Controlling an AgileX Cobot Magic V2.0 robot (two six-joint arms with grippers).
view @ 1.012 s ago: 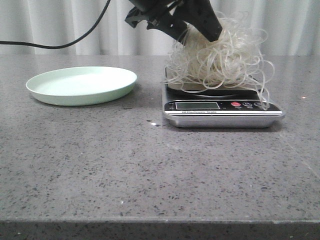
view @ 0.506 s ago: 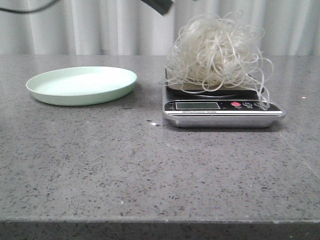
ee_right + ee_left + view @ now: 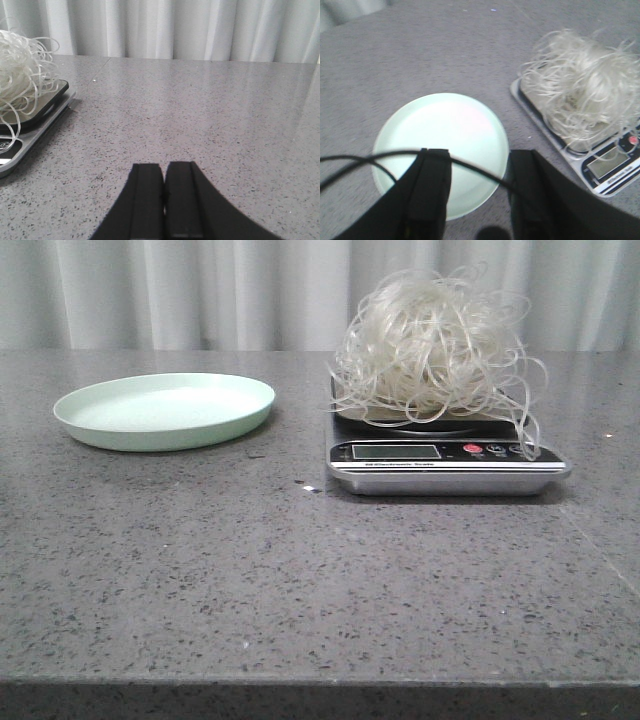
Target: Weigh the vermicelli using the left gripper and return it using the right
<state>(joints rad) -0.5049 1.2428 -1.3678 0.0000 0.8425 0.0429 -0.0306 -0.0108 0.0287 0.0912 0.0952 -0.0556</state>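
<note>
With my left gripper (image 3: pixel 475 200) spread empty, I judged my pinched-shut right gripper (image 3: pixel 164 200) should open wide and grasp the vermicelli (image 3: pixel 432 350) centrally, sparing the scale (image 3: pixel 445 462) toward the desk's far right.

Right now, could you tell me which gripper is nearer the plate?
Left. The left gripper hangs open right above the plate; the right gripper sits shut beyond the scale, away from it.
</note>
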